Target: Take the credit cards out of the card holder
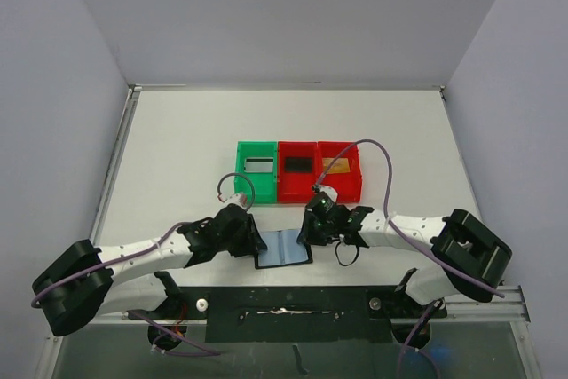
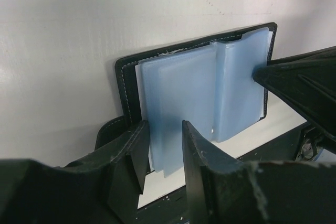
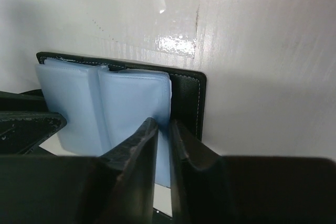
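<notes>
Left gripper mostly closed astride card holder pockets, right gripper tight on them.

The card holder lies open and flat close in front of me, black cover down, its glossy blue-grey pockets facing up on both sides of the spine. Well beyond it I see three cards in a row: greyish card, black card, tan-gold card.

The left hand hides part of the card holder's left edge.
</notes>
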You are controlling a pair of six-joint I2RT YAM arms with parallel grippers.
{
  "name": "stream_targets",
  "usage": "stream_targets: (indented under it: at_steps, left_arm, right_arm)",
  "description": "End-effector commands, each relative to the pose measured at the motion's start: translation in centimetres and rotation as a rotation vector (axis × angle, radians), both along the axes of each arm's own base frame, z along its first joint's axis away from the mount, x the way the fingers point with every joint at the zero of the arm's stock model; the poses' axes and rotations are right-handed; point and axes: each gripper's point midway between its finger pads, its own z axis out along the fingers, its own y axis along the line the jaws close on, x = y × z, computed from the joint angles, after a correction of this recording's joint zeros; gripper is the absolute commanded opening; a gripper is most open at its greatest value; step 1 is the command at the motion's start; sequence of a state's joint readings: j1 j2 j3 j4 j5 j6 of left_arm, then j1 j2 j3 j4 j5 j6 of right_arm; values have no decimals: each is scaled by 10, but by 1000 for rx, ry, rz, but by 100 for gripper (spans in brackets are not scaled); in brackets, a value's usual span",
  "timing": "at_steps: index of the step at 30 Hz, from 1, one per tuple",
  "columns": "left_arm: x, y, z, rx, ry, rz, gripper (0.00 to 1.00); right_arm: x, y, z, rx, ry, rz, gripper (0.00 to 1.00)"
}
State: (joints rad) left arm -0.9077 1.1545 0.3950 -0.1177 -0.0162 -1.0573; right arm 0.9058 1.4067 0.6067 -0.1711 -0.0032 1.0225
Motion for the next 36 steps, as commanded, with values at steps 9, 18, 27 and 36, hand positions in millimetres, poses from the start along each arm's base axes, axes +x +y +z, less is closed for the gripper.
stream_targets:
  at_steps: [9, 18, 27, 36]
  left_arm:
    - [-7, -11, -5, -46, 19, -40, 24]
    - [-4, -15, 4, -82, -1, -38, 23]
    - [-4, -7, 0, -28, 8, -23, 29]
    - [-1, -28, 9, -87, -2, -76, 16]
  right_arm:
    - [-7, 57, 30, 241, 9, 138, 8]
    - [-7, 51, 17, 189, 50, 94, 11]
    - [2, 10, 20, 2, -16, 9, 38]
    - [-21, 21, -13, -20, 91, 80, 22]
